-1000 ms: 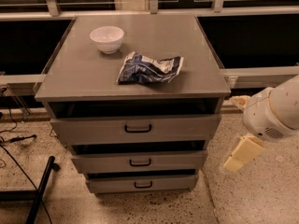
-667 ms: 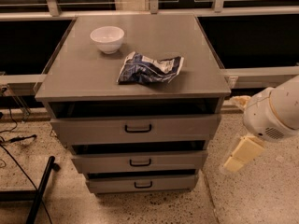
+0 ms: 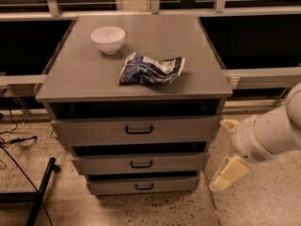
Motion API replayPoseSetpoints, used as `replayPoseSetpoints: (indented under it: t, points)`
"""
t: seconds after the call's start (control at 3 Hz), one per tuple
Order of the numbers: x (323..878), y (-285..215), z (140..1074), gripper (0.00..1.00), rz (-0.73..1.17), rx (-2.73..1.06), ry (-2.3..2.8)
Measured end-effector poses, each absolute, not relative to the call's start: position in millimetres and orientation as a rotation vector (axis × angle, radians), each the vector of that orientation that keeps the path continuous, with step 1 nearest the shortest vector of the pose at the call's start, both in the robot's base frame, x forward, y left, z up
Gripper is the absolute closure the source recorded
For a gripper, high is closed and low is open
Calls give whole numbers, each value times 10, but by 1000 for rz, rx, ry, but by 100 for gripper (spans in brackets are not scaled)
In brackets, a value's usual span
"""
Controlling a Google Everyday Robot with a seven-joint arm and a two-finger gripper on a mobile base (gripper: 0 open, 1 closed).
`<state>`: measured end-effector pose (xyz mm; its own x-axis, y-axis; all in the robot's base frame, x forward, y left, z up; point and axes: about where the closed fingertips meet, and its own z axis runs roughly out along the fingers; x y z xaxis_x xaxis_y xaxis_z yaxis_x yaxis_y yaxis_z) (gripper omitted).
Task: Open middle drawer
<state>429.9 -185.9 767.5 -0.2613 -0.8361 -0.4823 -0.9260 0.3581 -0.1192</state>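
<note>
Three grey drawers are stacked in the cabinet (image 3: 214, 86), and the one that matters, the middle drawer (image 3: 178, 163), sits between the top drawer (image 3: 94, 132) and the bottom drawer (image 3: 108, 186). Its front looks pushed in, with a dark gap above it, and its small black loop handle (image 3: 141, 164) hangs at the centre with nothing touching it.

Over to the right now: the gripper (image 3: 225, 153) hangs beside the cabinet's right side, low down, at about the height of the middle drawer and clear of its front. Its two cream fingers (image 3: 229, 174) are spread wide, one up near the top drawer's corner, the other angled down toward the floor (image 3: 254, 206), and nothing is between them. The white arm (image 3: 268, 135) comes in from the right edge.

Up on the cabinet top, a white bowl (image 3: 108, 39) stands toward the back left, and a crumpled blue and white bag (image 3: 150, 69) lies near the middle, apart from the bowl.

Down left on the speckled floor, a black bar (image 3: 41, 192) slants past some loose cables (image 3: 14, 138).
</note>
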Motion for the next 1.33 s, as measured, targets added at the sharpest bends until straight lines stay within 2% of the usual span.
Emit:
replayPoseSetpoints:
  t: [0.67, 1.33]
  points:
    - [4373, -1688, 6707, 0, 295, -1538, 2050]
    - [4373, -1698, 6566, 0, 283, -1568, 2051]
